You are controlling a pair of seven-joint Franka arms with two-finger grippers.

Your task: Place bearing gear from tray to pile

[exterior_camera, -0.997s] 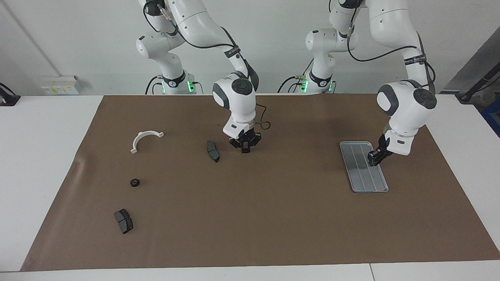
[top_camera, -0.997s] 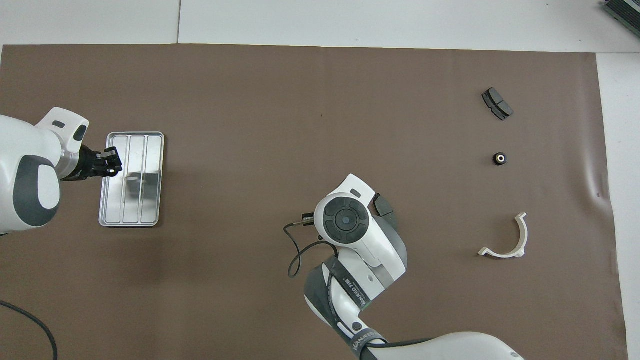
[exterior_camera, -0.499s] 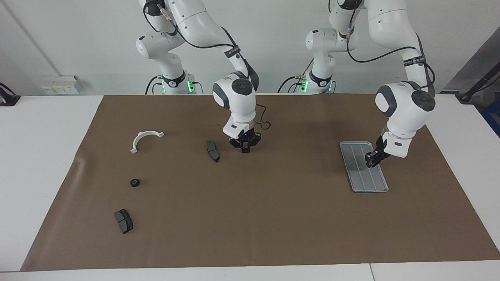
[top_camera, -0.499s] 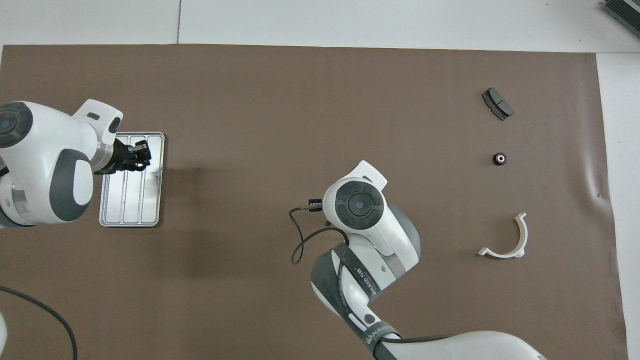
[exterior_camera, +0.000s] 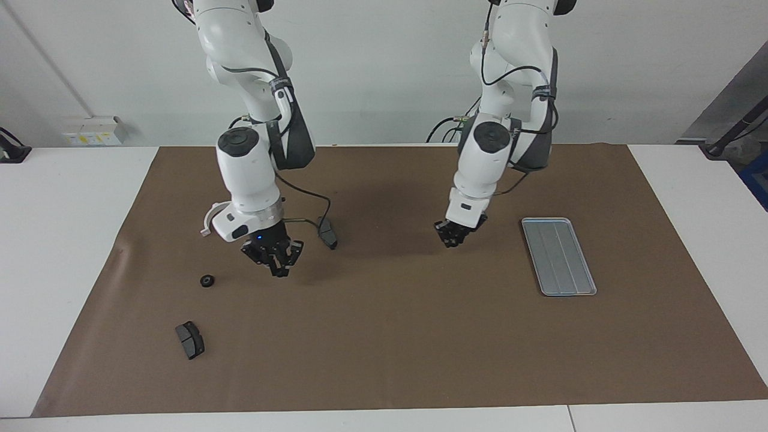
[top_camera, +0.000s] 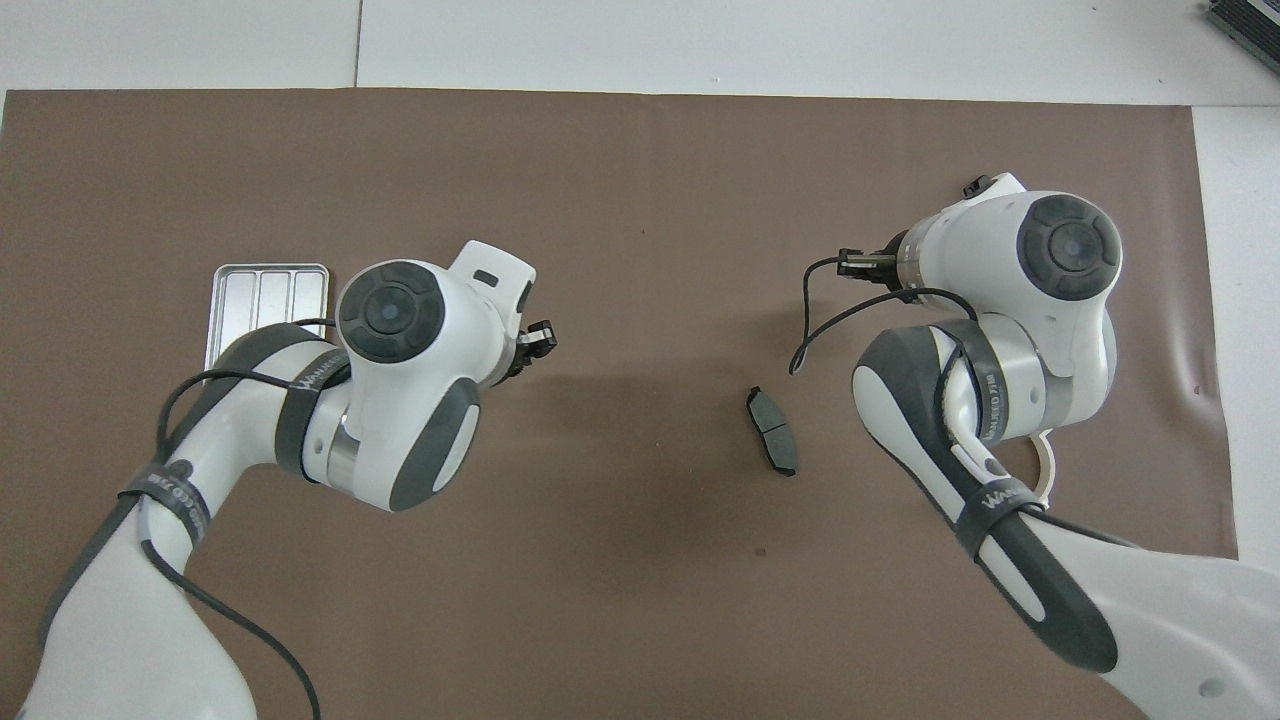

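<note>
The bearing gear, a small black ring, lies on the brown mat among the pile: the white half-ring bracket, one dark brake pad and another brake pad. My right gripper hangs slightly open and empty over the mat, between the bearing gear and the nearer brake pad. The silver tray sits at the left arm's end with nothing on it. My left gripper hangs over bare mat between the tray and the brake pad, with nothing visible in it. In the overhead view the right arm hides the bearing gear.
The brown mat covers most of the white table. In the overhead view the left arm covers part of the tray, and one brake pad shows between the arms. A wall socket box sits off the mat.
The left gripper left the tray and swung toward the table's middle. The right gripper moved from beside the brake pad toward the bearing gear. Both arms now stand more upright.
</note>
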